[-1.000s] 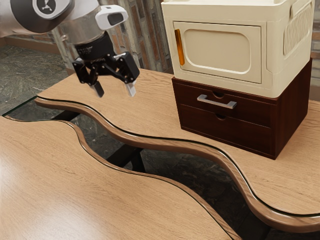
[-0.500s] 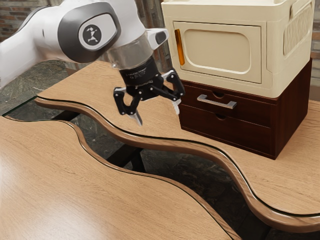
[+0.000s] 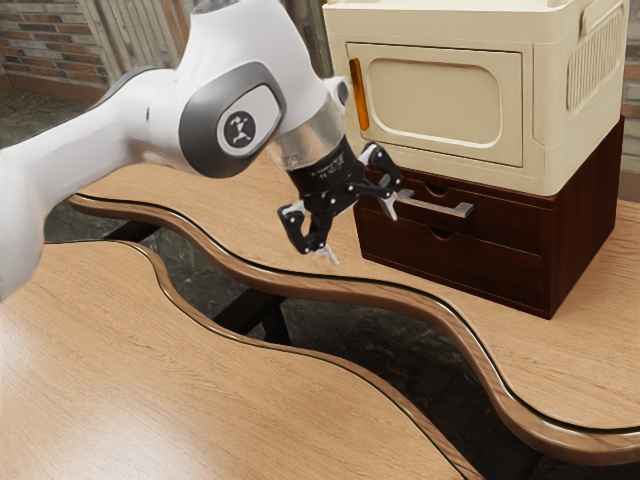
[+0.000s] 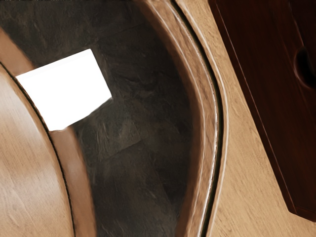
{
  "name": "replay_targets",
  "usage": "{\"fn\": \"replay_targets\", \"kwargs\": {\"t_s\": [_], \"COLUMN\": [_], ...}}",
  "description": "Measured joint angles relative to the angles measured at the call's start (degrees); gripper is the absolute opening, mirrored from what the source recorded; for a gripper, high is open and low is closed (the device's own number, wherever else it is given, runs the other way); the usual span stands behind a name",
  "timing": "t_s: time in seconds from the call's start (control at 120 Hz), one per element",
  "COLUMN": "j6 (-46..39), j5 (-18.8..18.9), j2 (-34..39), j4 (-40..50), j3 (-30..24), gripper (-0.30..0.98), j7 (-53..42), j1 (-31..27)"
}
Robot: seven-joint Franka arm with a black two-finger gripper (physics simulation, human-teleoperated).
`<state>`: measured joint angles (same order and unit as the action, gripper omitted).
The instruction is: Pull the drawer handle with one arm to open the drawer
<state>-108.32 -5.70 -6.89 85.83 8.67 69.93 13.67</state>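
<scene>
The black two-finger gripper [image 3: 359, 232] hangs above the light wooden tabletop [image 3: 150, 350], at the end of the white arm [image 3: 245, 60] that comes in from the exterior view's left. Its fingers [image 3: 390, 208] stand wide apart with nothing between them. The tips point down and toward the exterior view's right; the finger nearer the cabinet overlaps the left end of the short silver bar handle [image 3: 433, 204] in the exterior view, though I cannot tell how near they are in depth.

The handle sits on the upper front of the dark reddish-brown wooden drawer cabinet [image 3: 583, 220], on the tabletop's far part at the exterior view's right. The upper drawer [image 3: 500, 217] is closed, its front flush with the cabinet. A cream plastic box [image 3: 440, 30] with an upright amber handle [image 3: 359, 95] rests on top.

In the wrist view, the dark stone floor [image 4: 143, 163] lies between the tabletop's curved edges, with the cabinet's lower corner beyond.
</scene>
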Motion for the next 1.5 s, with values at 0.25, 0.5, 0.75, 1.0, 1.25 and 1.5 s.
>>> {"fn": "replay_targets", "kwargs": {"t_s": [0.25, 0.5, 0.75, 1.0, 1.25, 1.5], "j6": [-5.19, -7.46, -9.46, -11.51, -12.84, -13.23], "j5": [-0.05, -0.19, -0.26, -0.27, -0.15, -0.12], "j2": [-4.53, -9.38, -12.57, -15.37, -17.27, -18.96], "j4": [-1.5, -6.85, -9.23, -12.07, -14.01, -13.95], "j3": [0.03, -0.07, -0.33, -0.41, -5.03, -5.24], "gripper": [0.68, 0.68, 0.67, 0.66, 0.65, 0.64], "j7": [5.22, 8.75, 11.14, 12.68, 13.67, 14.35], "j1": [-0.32, -1.48, -2.47, -3.47, -7.11, -7.03]}}
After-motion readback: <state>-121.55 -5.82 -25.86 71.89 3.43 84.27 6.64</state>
